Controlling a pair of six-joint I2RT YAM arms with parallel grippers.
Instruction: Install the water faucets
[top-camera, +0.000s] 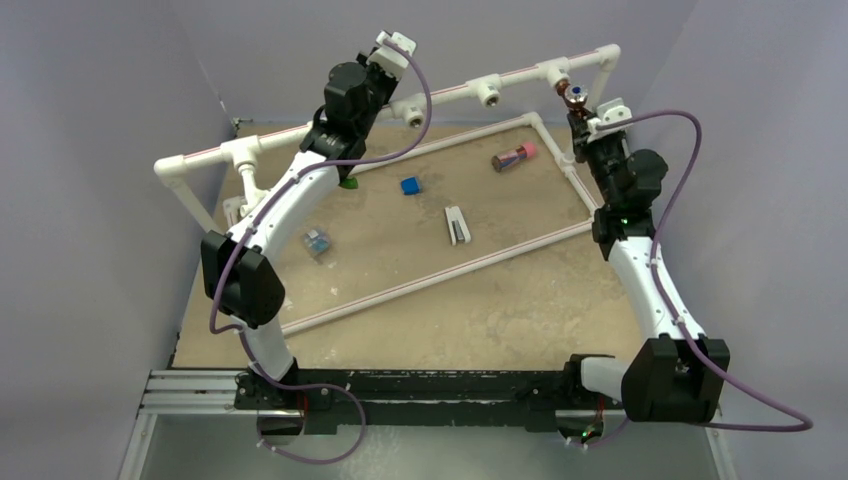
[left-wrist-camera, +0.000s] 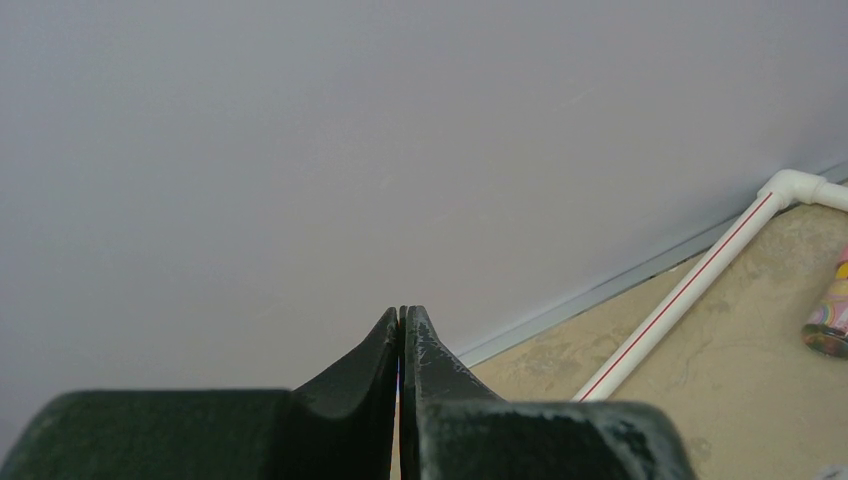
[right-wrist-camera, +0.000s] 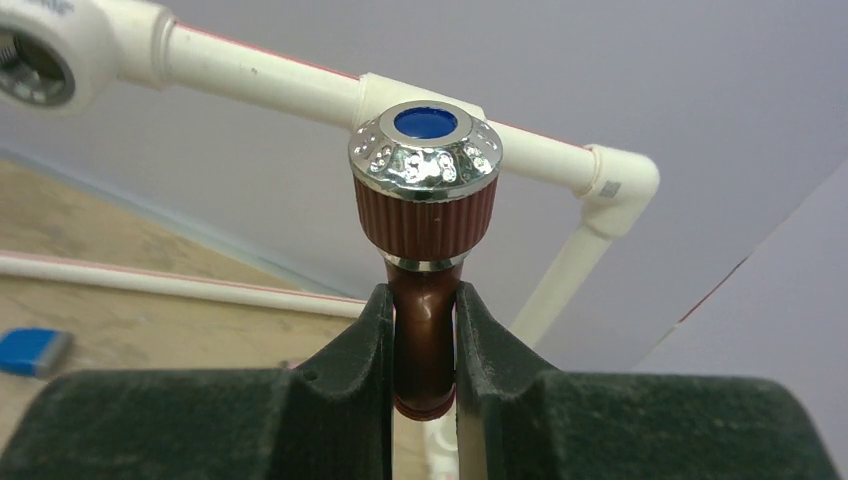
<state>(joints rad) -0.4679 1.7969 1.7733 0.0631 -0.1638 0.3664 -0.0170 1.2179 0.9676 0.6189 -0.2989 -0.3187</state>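
The right gripper (right-wrist-camera: 422, 300) pinches the stem of the reddish-brown faucet (right-wrist-camera: 425, 205). The faucet sits just in front of the top rail of the pipe frame (right-wrist-camera: 280, 80), near its far right corner. The left gripper (left-wrist-camera: 402, 318) is pressed together and holds nothing. A green faucet (top-camera: 348, 183) lies on the table (top-camera: 520, 310), partly hidden by the left arm.

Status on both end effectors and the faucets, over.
Right end effector shut on reddish-brown faucet, held up at the far pipe. Left end effector shut, empty, raised. Green faucet on table, partly under left arm. Nothing seen blocking.
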